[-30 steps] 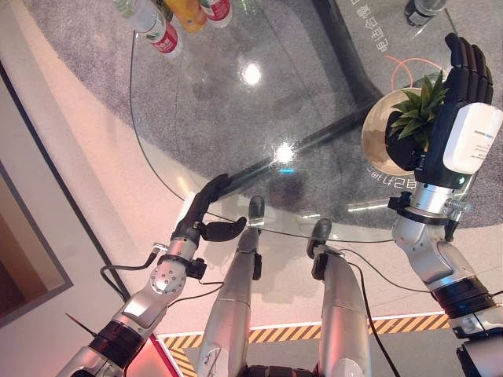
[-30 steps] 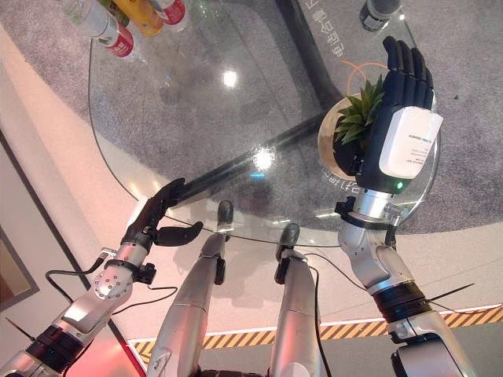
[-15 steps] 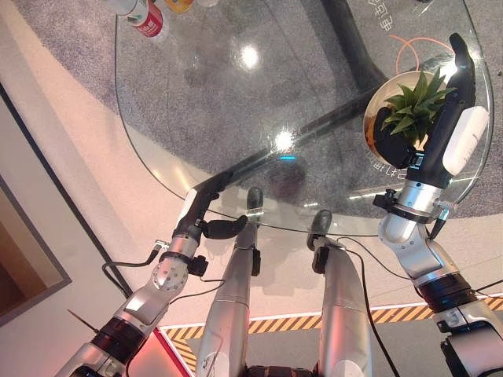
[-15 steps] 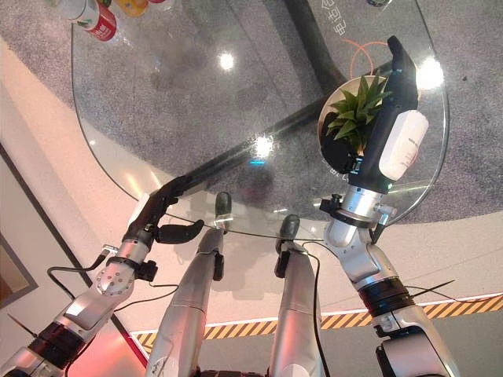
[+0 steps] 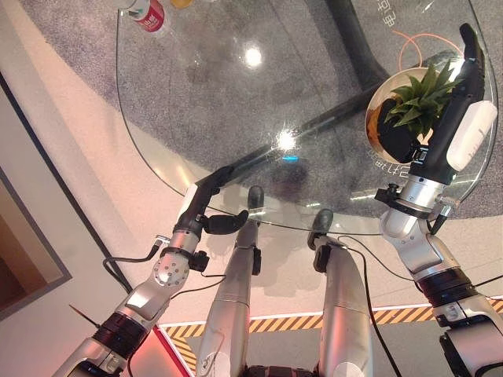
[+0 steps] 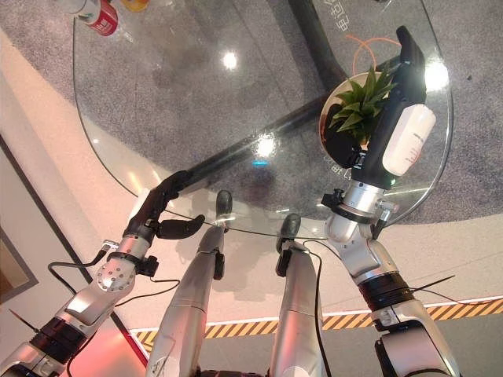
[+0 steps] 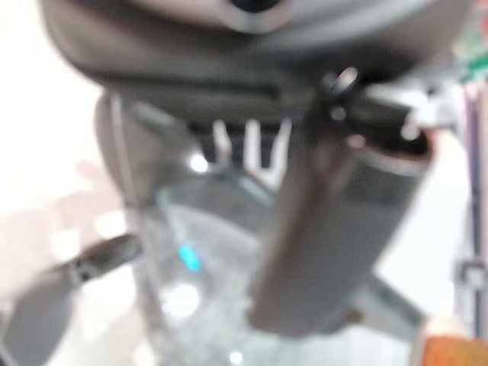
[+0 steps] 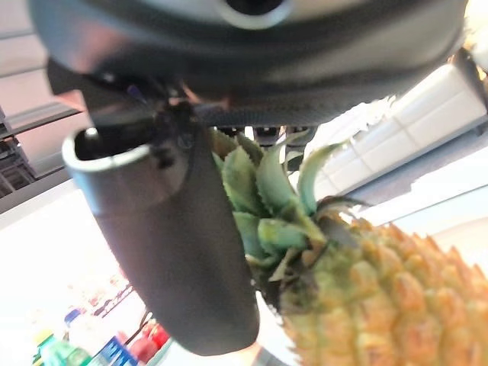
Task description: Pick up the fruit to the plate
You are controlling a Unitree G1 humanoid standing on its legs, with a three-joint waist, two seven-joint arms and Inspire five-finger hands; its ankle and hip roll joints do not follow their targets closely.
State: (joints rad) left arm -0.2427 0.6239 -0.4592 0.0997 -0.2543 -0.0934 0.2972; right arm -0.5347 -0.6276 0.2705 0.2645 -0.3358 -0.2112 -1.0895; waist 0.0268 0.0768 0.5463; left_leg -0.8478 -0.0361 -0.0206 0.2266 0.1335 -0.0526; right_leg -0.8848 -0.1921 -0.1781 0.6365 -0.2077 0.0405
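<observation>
Pineapple (image 8: 381, 282) sits at the right side of the glass surface (image 5: 236, 102), seen from above as a green leafy crown (image 5: 420, 98) over a yellow-brown body; the right wrist view shows its yellow scaled skin and green leaves close up. A round pale plate can be made out around it.

Far left corner of the surface: a bottle with a red label (image 5: 147, 13), with more bottles beside it, cut by the frame edge.

Left robot hand (image 5: 206, 206) is at the near left edge of the surface, fingers straight and reaching in over the glass rim, thumb standing out to the side. It holds nothing, well apart from the fruit.

Right robot hand (image 5: 456, 94) stands upright just beside the pineapple on its right, edge-on to the camera, fingers straight and pointing away. In the right wrist view the thumb (image 8: 175, 252) lies next to the crown leaves, not curled round them. Released state: no grasp visible. Whether the palm touches the fruit cannot be told.

An orange cord (image 5: 413, 43) loops on the grey carpet under the glass, behind the fruit.
</observation>
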